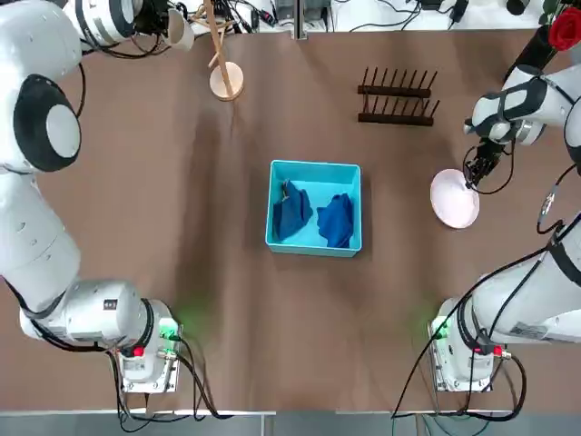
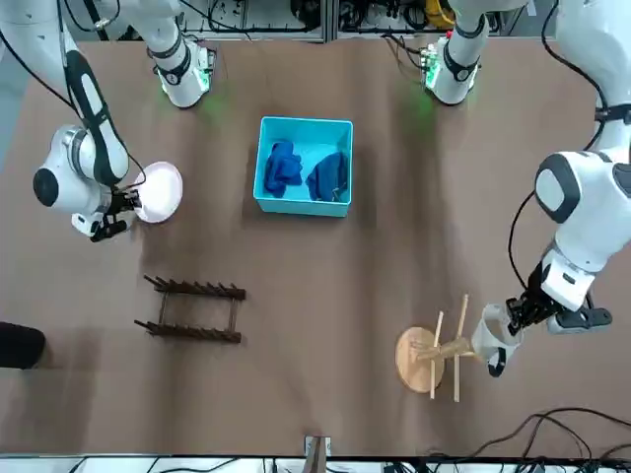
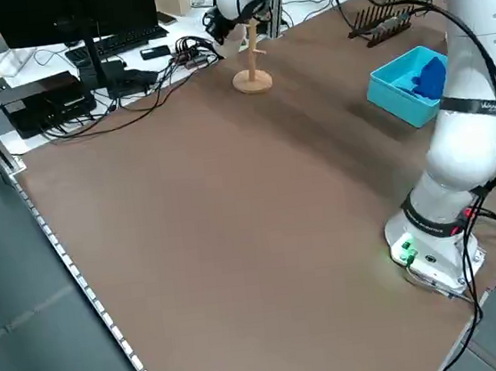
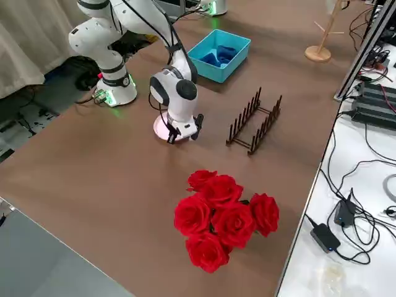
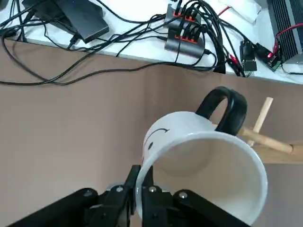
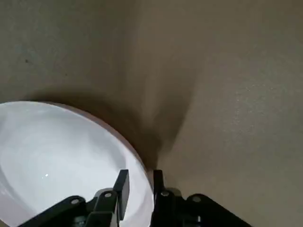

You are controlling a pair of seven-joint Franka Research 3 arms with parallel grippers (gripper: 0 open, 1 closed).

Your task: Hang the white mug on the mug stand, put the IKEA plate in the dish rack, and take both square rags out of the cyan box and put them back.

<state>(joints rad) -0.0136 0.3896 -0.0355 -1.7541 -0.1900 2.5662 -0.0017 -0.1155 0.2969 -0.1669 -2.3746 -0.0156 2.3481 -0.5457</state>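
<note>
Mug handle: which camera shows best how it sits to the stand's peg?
Left wrist view: the mug, pinched at its rim, shows its handle beside a peg. Front view shows it small; top and left side views barely.

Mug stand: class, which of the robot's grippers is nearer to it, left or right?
Left. The left gripper holds the white mug right beside the mug stand. The right gripper is across the table, gripping the IKEA plate's rim.

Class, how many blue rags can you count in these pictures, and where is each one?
2. Both lie in the cyan box: one rag toward the robot's left, the other rag toward its right. None seems hidden.
</note>
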